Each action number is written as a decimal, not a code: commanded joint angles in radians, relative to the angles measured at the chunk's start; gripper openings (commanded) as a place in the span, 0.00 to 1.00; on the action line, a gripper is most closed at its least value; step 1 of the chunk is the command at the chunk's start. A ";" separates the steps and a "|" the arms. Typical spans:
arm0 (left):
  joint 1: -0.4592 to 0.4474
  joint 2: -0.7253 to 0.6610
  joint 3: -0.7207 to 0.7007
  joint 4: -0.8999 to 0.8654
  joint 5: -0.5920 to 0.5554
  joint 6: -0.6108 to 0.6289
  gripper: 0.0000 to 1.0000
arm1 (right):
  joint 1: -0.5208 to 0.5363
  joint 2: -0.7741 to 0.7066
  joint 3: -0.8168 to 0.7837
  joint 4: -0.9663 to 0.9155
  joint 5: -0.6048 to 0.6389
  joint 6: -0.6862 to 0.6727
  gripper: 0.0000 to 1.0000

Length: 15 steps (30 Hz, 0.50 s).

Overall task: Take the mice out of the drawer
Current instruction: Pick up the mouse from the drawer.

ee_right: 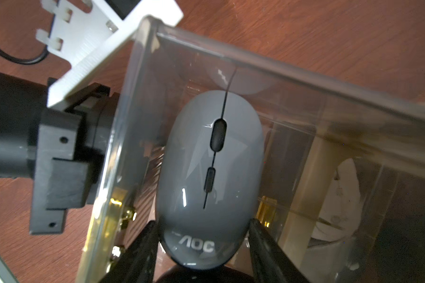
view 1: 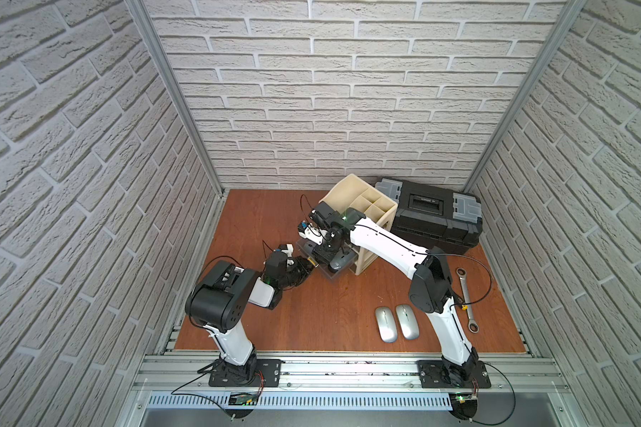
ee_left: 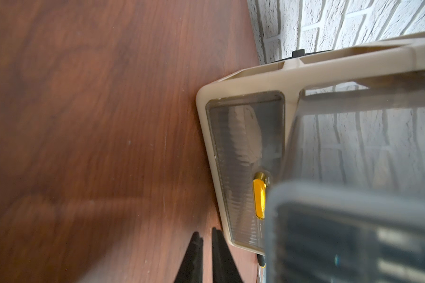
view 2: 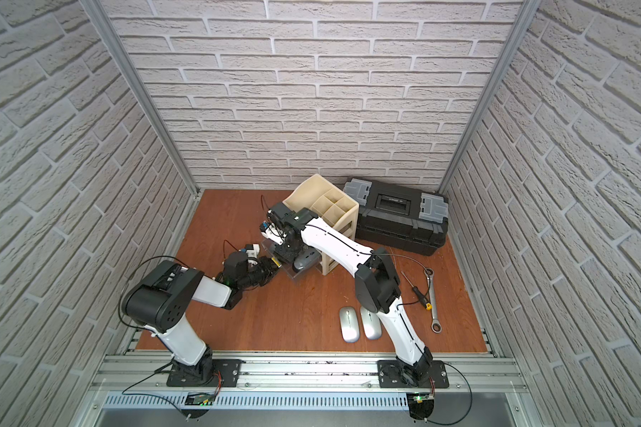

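Observation:
A dark grey mouse (ee_right: 211,159) with a white logo lies in the pulled-out clear drawer (ee_right: 280,73) of the beige organizer (view 1: 363,207). My right gripper (ee_right: 203,224) reaches down into the drawer. It is open, with its fingers close against both sides of the mouse's logo end. In both top views the mouse (view 1: 339,263) (view 2: 306,261) shows beside that gripper (view 1: 324,253). Two silver mice (view 1: 385,325) (view 1: 407,321) lie on the table near the right arm's base. My left gripper (ee_left: 206,235) is shut, low by the drawer's front (view 1: 308,264), with nothing between its fingers.
A lower drawer with a yellow handle (ee_left: 259,196) is shut, and a white shape (ee_left: 243,137) shows through its front. A black toolbox (view 1: 433,214) stands to the right of the organizer. A steel wrench (view 1: 466,299) and a screwdriver (view 2: 415,290) lie at the right.

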 commanded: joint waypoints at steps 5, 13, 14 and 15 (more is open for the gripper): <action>-0.011 0.007 0.022 0.048 -0.002 0.006 0.13 | -0.015 -0.035 -0.036 0.062 0.058 0.050 0.66; -0.015 0.005 0.033 0.046 -0.001 0.003 0.13 | -0.016 -0.005 -0.005 0.081 0.027 0.041 0.70; -0.015 0.004 0.034 0.044 -0.001 0.004 0.13 | -0.016 -0.001 -0.001 0.085 0.027 0.040 0.69; -0.015 0.004 0.036 0.042 0.001 0.003 0.13 | -0.015 0.002 0.001 0.092 0.031 0.042 0.69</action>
